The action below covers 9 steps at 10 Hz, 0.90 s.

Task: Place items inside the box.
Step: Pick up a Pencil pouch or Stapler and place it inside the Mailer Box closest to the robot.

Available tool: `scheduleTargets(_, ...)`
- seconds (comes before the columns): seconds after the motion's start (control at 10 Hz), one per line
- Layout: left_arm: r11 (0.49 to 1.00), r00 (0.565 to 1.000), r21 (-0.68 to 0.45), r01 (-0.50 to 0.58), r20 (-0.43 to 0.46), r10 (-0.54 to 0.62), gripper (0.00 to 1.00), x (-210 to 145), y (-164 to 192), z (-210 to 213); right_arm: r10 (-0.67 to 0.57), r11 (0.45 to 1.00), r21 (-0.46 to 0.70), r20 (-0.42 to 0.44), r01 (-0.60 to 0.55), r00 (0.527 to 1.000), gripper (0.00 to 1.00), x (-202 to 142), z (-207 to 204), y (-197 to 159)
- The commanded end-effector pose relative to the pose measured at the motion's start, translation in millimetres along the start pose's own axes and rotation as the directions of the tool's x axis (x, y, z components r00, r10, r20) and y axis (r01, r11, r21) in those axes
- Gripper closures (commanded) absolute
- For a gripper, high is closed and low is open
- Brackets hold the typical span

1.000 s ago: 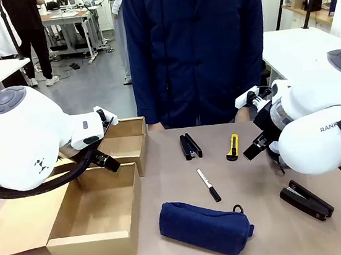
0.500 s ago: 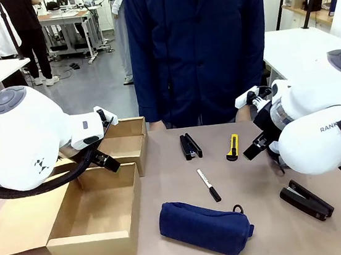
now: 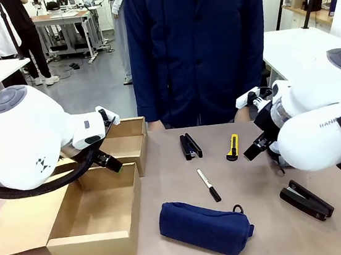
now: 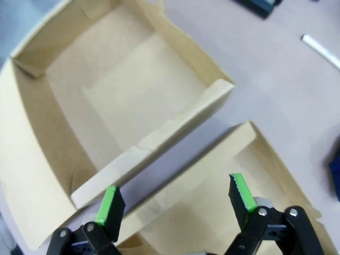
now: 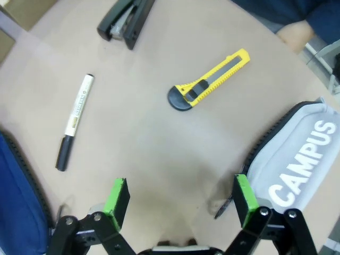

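Observation:
The open cardboard box [image 3: 118, 233] stands at the table's left, empty, with a second tray [image 3: 135, 132] behind it. My left gripper [image 3: 111, 164] hangs open above the box's far rim [image 4: 159, 146], nothing between its fingers [image 4: 175, 199]. A navy pouch [image 3: 204, 227] lies near the front middle. Beyond it lie a marker pen [image 3: 208, 185], one black stapler [image 3: 189, 145] and a yellow utility knife [image 3: 232, 146]. The other stapler [image 3: 306, 200] lies at the right. My right gripper [image 3: 255, 147] is open over bare table [image 5: 180, 195], short of the knife [image 5: 210, 79] and marker [image 5: 74, 121].
A person in a dark blue jacket [image 3: 201, 49] stands at the far edge, both hands [image 5: 297, 33] by the table. A grey pouch printed CAMPUS [image 5: 297, 164] lies under my right arm. The box's flap [image 3: 11, 225] spreads out to the left.

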<state>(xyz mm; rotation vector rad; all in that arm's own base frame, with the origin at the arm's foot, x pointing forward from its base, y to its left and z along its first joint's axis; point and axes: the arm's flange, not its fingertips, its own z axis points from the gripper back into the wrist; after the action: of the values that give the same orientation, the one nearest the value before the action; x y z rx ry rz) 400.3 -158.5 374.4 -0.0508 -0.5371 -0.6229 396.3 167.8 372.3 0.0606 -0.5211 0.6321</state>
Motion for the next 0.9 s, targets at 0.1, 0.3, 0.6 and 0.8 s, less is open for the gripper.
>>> scheduleTargets(0.1,0.984,0.997,-0.161,-0.073,-0.023,0.071,0.00,26,20,88,-0.203,0.962,0.169,-0.081,0.214,0.976,0.00,28,84,-34)
scheduleTargets(0.3,0.963,0.996,-0.266,-0.035,0.064,0.054,0.00,15,41,150,-0.375,0.889,0.252,-0.076,0.382,0.924,0.00,20,150,-61)
scheduleTargets(0.6,0.868,0.944,-0.474,-0.146,0.195,0.265,0.00,-61,134,204,-0.695,0.616,0.518,0.003,0.593,0.719,0.00,-67,224,-165)
scheduleTargets(0.8,0.754,0.767,-0.567,-0.330,0.304,0.565,0.00,-150,201,220,-0.885,0.389,0.605,0.035,0.694,0.465,0.00,-151,238,-229)
